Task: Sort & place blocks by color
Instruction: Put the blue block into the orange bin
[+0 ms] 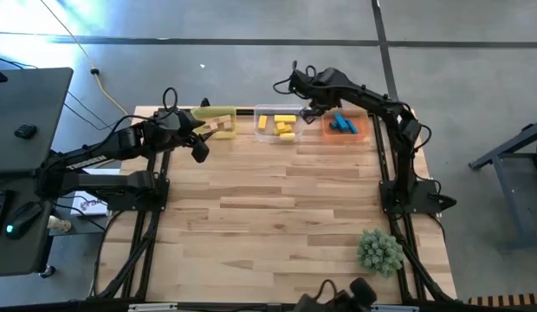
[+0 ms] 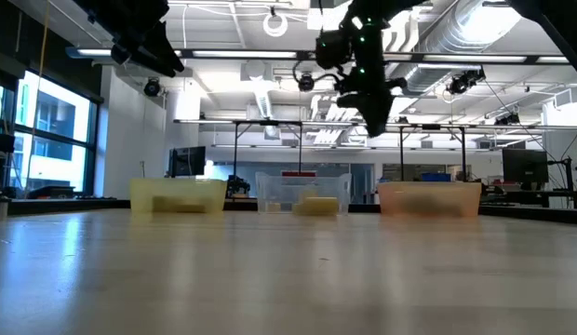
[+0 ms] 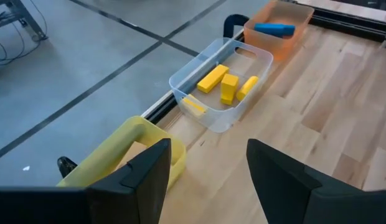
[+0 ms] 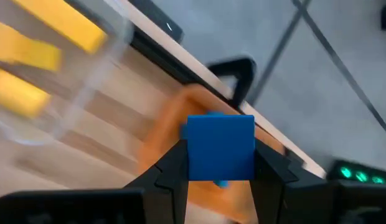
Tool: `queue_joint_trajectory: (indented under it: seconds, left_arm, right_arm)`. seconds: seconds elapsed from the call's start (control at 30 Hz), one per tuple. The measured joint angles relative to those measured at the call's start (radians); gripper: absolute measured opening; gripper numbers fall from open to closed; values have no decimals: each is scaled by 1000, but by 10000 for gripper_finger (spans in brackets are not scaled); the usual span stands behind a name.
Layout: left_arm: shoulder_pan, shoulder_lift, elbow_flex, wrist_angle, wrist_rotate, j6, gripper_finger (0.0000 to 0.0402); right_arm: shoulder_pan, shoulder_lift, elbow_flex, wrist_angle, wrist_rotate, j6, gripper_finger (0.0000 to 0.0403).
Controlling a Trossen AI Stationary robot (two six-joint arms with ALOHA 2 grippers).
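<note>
Right wrist view shows the right claw (image 4: 219, 163) clamped on a blue block (image 4: 220, 147) above the orange tub (image 4: 174, 121), so releasing comes next, while the left claw (image 3: 205, 168) waits apart beside the yellow tub (image 3: 127, 140).

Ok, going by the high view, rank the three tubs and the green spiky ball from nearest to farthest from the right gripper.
1. Orange tub: by the right gripper, which holds a blue block.
2. Clear tub: just on its other side, nearly as close.
3. Yellow tub: farther along the same row, by the left gripper.
4. Green spiky ball: opposite table edge.
</note>
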Motion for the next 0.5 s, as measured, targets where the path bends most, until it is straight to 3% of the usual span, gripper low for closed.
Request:
queue_joint_trajectory:
  seconds: [0.33, 0.5]
  left_arm:
    - [0, 0, 0, 0, -2, 20, 200]
    - [0, 0, 0, 0, -1, -20, 200]
  right_arm:
    - [-102, 0, -1, -89, -73, -128, 104]
    - [-144, -35, -170, -20, -113, -198, 104]
